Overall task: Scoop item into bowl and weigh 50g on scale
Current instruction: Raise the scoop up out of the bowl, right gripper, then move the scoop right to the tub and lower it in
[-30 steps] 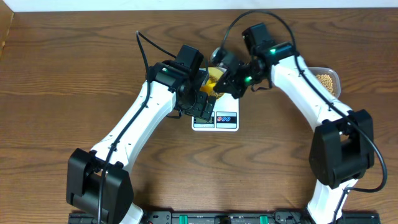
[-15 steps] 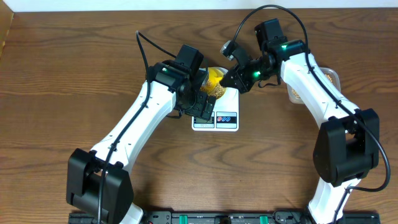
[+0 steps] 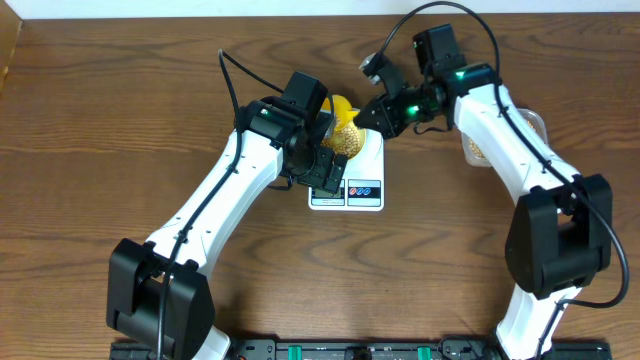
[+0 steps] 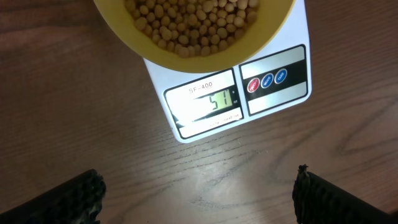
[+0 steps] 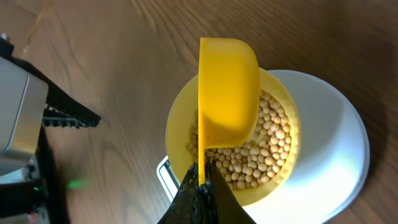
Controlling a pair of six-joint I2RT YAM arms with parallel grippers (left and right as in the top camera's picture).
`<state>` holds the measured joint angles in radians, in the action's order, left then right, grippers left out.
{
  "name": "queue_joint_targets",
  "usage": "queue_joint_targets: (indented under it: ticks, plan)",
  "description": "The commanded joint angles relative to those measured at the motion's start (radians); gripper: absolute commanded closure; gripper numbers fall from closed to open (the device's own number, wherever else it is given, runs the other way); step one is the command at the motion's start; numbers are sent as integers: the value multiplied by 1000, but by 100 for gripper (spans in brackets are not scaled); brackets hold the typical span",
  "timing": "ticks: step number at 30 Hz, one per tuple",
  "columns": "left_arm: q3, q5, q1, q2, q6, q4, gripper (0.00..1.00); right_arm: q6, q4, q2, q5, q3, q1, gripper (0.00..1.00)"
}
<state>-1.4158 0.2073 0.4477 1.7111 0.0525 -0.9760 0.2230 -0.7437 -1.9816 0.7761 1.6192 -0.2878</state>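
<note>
The pale yellow bowl [image 4: 155, 53] holds a heap of tan beans [image 4: 186, 18] and stands on the white scale [image 4: 283, 37], whose display [image 4: 208, 102] reads 51. My right gripper [image 5: 203, 177] is shut on the thin handle of a bright yellow scoop [image 5: 227, 87], which is turned on its side just above the beans [image 5: 267, 137] in the bowl [image 5: 177, 124]. In the overhead view the scoop [image 3: 342, 108] is over the bowl's far edge. My left gripper [image 4: 199, 199] hovers open over the left part of the scale, by its display, with nothing between its fingers [image 4: 74, 199].
A clear plastic tub [image 3: 535, 125] with more beans sits at the right, mostly hidden behind my right arm. The scale's red and blue buttons [image 4: 266, 79] face the front. Both forearms crowd the space around the scale [image 3: 347, 195].
My right gripper has drawn back up and to the right with the scoop, which now sits higher over the bowl's far side. The left arm has not moved.
</note>
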Motion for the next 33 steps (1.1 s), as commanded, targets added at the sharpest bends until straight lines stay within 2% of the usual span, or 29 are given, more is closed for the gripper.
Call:
queue_joint_targets:
  ticks: [1,9,33]
  plan:
    - [2,-2,-3,8,6,-2,2,-47,1,6,129,3,45,99]
    - [2,-2,-3,8,6,-2,2,-51,4,6,171,3,105,99]
    - [2,-2,-3,8,6,-2,2,-51,30,7,173,37,104,99]
